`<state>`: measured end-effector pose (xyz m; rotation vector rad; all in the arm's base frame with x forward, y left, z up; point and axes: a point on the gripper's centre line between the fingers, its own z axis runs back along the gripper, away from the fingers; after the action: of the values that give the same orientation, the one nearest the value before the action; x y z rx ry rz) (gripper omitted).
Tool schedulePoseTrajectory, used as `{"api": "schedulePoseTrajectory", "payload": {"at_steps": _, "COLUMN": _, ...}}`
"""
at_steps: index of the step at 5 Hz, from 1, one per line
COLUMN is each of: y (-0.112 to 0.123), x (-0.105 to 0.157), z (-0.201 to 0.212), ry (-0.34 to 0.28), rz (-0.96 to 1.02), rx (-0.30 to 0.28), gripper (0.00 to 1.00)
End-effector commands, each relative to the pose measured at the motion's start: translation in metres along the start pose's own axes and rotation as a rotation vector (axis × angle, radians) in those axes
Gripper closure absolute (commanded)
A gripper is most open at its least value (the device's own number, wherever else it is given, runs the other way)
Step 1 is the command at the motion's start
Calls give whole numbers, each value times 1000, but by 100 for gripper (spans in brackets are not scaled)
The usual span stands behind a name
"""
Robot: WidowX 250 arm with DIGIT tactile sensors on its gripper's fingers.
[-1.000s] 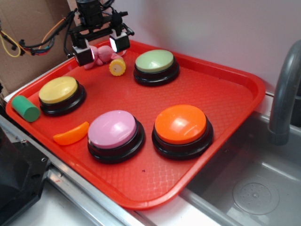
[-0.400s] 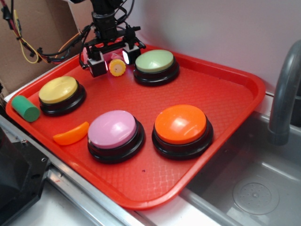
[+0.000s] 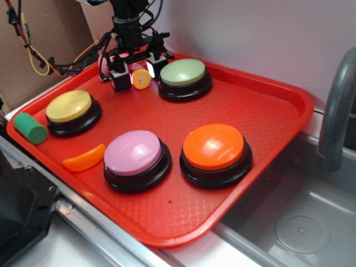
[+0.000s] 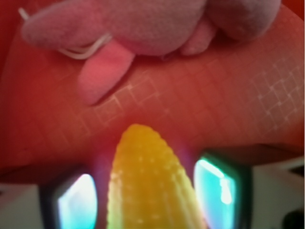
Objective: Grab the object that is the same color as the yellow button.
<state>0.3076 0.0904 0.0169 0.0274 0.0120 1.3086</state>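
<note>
Yellow plastic identifies the object (image 3: pixel 141 78), a small stubby toy lying at the far left corner of the red tray (image 3: pixel 261 94), just beside the pale green button (image 3: pixel 184 73) and in front of the pink plush toy (image 4: pixel 143 24). Its colour is matched to the yellow button (image 3: pixel 69 106), which is set well apart at the tray's left edge.

The gripper (image 3: pixel 137 71) is lowered over the object with its jaws spread, one finger on each side. In the wrist view the object (image 4: pixel 150 183) is seen centred between the fingers (image 4: pixel 217 191), with no contact visible yet.

For a sound grasp, the jaws should be closed evenly on the toy's flanks, and the plush kept clear of the fingers. A slip is judged possible on the rounded, pimpled body.

The tray's surface is textured in a grid. A plastic sink (image 3: pixel 311 222) and a grey faucet (image 3: pixel 336 111) are set to the right.
</note>
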Motion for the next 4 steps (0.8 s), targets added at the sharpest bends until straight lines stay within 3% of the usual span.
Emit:
{"api": "schedulePoseTrajectory", "payload": {"at_steps": 1, "y": 8, "x": 6, "z": 10, "ry": -31, "rz": -12, "rx": -20, "gripper": 100}}
{"api": "schedulePoseTrajectory", "payload": {"at_steps": 3, "y": 34, "x": 6, "z": 73, "ry": -75, "rz": -285, "rx": -53, "gripper": 100}}
{"api": "schedulePoseTrajectory", "payload": {"at_steps": 4, "y": 45, "x": -3, "z": 95, "ry": -96, "rz": -443, "rx": -41, "gripper": 100}}
